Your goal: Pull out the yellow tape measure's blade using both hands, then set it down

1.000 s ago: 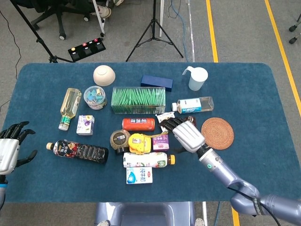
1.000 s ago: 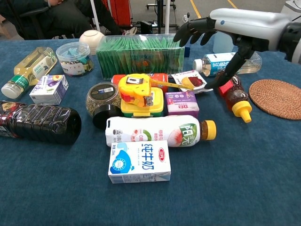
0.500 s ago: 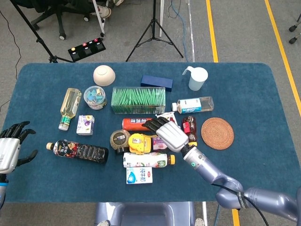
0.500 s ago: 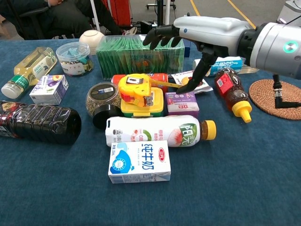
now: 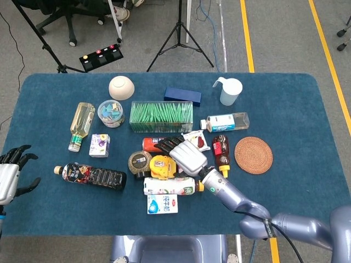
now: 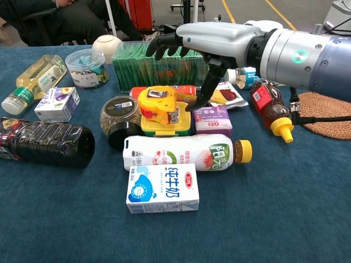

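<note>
Head view: yellow tape measure [image 5: 163, 166], frame centre; my right hand [image 5: 184, 154] spread over it, holding nothing. Left hand [image 5: 11, 174], far left edge, open.

Chest view: thumb across the blade's middle, seemingly not pinching. Pinch the tip squarely before pulling.

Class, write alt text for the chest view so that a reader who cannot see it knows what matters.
A silver robot right hand hovers with dark fingers spread over a yellow tape measure, which sits on a yellow box among cluttered bottles and cartons on a blue table.
</note>
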Robot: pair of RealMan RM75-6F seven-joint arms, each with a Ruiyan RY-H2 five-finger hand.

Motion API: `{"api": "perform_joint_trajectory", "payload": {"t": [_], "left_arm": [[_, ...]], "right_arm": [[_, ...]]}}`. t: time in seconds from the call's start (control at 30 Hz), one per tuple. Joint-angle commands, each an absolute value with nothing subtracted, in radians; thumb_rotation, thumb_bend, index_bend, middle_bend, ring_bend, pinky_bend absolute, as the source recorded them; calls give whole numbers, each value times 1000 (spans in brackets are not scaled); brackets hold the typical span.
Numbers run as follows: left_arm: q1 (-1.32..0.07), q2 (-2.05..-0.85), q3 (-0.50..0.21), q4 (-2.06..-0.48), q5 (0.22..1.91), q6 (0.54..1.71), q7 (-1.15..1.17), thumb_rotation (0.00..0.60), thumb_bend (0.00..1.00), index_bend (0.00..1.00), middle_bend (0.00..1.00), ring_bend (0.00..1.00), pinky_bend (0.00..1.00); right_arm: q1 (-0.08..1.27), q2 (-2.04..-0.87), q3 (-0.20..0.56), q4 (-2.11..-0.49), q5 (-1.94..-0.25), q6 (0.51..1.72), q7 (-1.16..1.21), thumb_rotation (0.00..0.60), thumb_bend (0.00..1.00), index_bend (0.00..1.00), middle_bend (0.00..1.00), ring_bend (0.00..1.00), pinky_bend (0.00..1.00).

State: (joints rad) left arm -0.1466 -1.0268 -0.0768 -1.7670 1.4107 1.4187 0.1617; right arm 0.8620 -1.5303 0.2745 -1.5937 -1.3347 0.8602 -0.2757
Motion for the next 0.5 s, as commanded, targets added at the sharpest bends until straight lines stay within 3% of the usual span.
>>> {"api": "perform_joint_trajectory", "payload": {"t": [0.03,0.5], "left_arm": [[-144,-1030,-73,-1756,1410,1418,149,600,213,317,184,166,261],[-138,-1041,-66,-1710,1416,1418,97,600,212,317,184,166,261]], "right_arm": [[874,-1538,274,-1594,-1316,856,-295,600,0,131,166,159,163],[914,-1559,265,-1623,-1233,860,-394,600,0,124,160,159,163]]}}
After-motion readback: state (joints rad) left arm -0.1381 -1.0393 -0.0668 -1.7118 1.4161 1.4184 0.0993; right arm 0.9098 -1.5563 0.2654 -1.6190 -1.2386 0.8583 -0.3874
